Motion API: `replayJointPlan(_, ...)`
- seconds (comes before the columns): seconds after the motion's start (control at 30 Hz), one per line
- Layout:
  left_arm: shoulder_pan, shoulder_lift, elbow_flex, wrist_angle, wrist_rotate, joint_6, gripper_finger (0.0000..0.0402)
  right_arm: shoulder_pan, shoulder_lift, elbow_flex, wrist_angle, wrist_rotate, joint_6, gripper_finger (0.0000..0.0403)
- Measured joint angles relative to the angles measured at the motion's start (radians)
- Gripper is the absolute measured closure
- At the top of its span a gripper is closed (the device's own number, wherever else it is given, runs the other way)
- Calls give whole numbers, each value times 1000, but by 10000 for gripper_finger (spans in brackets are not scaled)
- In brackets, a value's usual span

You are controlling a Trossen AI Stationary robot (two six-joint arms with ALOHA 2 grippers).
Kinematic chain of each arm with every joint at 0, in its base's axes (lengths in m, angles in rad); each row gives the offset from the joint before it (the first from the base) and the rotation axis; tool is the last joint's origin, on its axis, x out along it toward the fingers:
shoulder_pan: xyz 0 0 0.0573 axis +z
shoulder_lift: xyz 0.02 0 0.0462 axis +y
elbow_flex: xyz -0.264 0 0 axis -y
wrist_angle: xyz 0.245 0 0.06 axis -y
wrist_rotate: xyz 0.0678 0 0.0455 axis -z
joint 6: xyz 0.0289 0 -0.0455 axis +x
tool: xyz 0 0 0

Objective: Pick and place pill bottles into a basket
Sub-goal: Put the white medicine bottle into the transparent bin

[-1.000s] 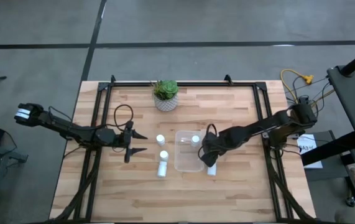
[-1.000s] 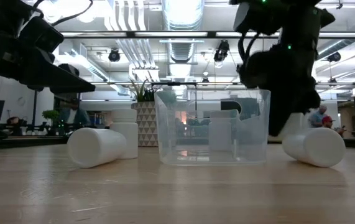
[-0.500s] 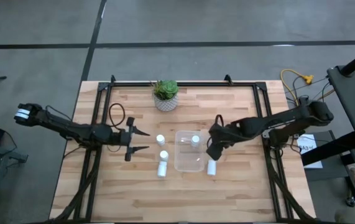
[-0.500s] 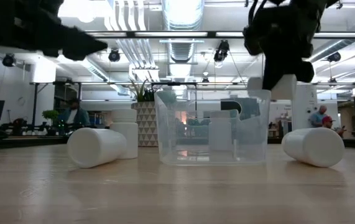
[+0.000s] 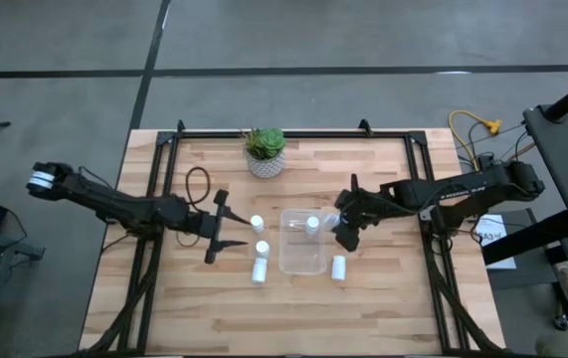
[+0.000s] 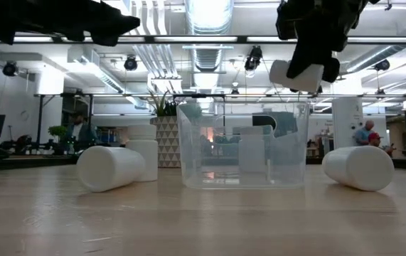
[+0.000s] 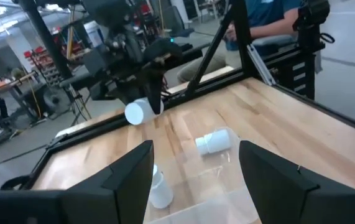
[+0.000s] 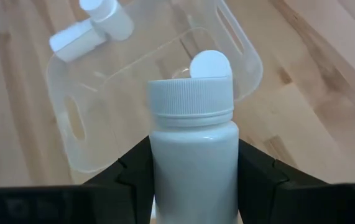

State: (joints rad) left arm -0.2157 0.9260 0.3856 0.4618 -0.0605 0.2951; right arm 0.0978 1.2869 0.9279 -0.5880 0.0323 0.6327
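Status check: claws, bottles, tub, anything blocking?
Right claw shut on pill bottle, raised beside the tub. Left claw open, empty. One bottle in tub. No obstruction seen.

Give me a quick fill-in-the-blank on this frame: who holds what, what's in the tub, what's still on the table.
1. The right gripper is shut on a pill bottle, and the left gripper holds ____.
2. The clear tub already contains ____ upright bottle.
3. The bottle on the tub's right side is lying on its ____.
4. The potted plant stands at the table's ____ edge.

Missing words: nothing; one; side; far
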Motion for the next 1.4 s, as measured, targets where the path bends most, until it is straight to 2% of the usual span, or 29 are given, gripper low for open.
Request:
replayJointPlan(0.4, 0, 229, 167, -14, 3, 55, 182, -1, 10, 0, 104, -42, -93, 251)
replayJointPlan(0.77, 2, 322, 352, -241, -3, 121, 182, 0, 10, 0, 113, -64, -118, 251)
replayJointPlan(0.93, 5, 340, 383, -264, -10, 199, 182, 0, 10, 0, 140, -91, -136, 251)
replayJointPlan(1.2, 5, 359, 387, -260, -119, 301, 182, -1, 10, 0, 258, -173, -173, 252)
replayJointPlan(1.4, 6, 384, 387, -202, -202, 445, 182, 0, 10, 0, 339, -213, -211, 252)
